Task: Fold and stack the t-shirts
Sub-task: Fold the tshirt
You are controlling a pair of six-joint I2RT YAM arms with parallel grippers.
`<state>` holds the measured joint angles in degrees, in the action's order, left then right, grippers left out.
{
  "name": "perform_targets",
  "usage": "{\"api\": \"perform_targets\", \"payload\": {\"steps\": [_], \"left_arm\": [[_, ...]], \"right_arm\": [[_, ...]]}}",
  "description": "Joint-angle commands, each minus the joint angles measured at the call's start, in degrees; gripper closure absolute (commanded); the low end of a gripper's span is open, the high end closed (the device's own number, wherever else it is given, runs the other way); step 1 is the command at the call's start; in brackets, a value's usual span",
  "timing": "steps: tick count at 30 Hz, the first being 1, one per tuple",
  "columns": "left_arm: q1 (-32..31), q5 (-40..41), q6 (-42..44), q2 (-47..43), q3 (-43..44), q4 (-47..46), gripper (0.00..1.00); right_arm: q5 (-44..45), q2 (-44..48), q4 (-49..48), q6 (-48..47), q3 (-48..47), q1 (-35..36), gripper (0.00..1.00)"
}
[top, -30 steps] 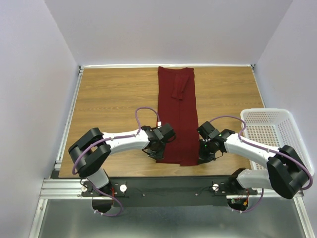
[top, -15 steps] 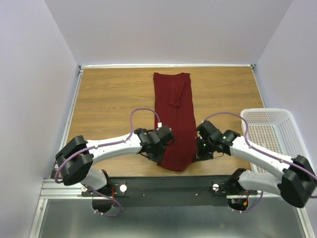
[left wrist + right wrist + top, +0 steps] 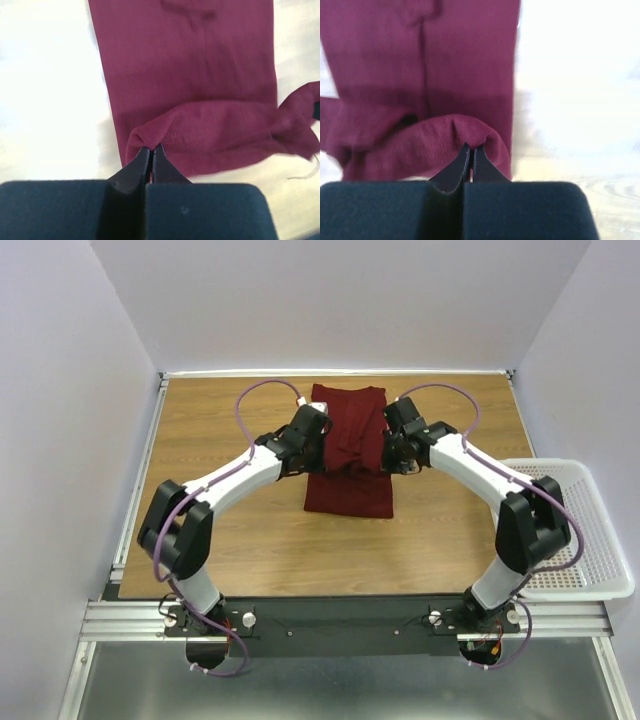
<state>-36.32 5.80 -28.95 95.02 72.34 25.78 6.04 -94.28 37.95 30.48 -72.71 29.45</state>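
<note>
Pinches one lifted corner of the dark red t-shirt in the left pincer, shut tight on the cloth; pinches the other corner in the right pincer, shut tight too; lies mid tabletop, near end doubled over the rest; white basket off right

Pale lilac walls; wood-grain table; aluminium rail at near edge

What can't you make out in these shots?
Top view: the left arm and right arm cover their tool tips on the shirt.
Top view: the right arm hides part of the basket.
Wrist views: glare washes out the table beside the left tool and right tool.
</note>
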Motion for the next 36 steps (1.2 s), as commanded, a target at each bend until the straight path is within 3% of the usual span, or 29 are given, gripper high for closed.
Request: {"api": "perform_targets", "payload": {"steps": [1,8,21,24,25,27,28,31,36], "left_arm": [[2.21,2.11,4.77,5.07,3.59,-3.63,1.0],[6.95,0.53,6.44,11.49,8.51,-6.18,1.0],[8.54,-1.76,6.98,18.88,9.93,-10.22,1.0],[8.72,-1.59,7.24,19.59,9.93,-10.75,0.86],[8.72,-1.32,7.15,19.59,10.02,-10.66,0.75],[8.72,-0.53,7.15,18.62,9.84,-10.49,0.67],[8.72,0.08,7.15,17.92,9.67,-10.05,0.6],[8.54,3.33,6.36,14.15,8.7,-9.43,0.53],[5.91,7.47,4.52,5.9,3.53,-8.99,0.53]], "right_arm": [[1.25,-5.73,-1.21,-5.25,-4.89,-3.25,0.99],[0.55,-12.76,-2.62,-7.1,-9.29,-6.51,0.99],[0.11,-20.32,-4.29,-8.16,-14.3,-8.01,0.99],[0.72,-21.2,-4.47,-8.33,-14.57,-8.01,0.94],[0.72,-21.21,-4.38,-8.68,-14.74,-8.01,0.86],[-0.5,-20.08,-4.38,-9.99,-15.09,-8.01,0.78],[-0.33,-19.2,-4.38,-10.09,-15.1,-8.01,0.69],[0.54,-16.47,-4.47,-10.44,-14.83,-7.66,0.61],[-0.14,-10.23,-7.18,-10.88,-10.72,-4.76,0.6]]}}
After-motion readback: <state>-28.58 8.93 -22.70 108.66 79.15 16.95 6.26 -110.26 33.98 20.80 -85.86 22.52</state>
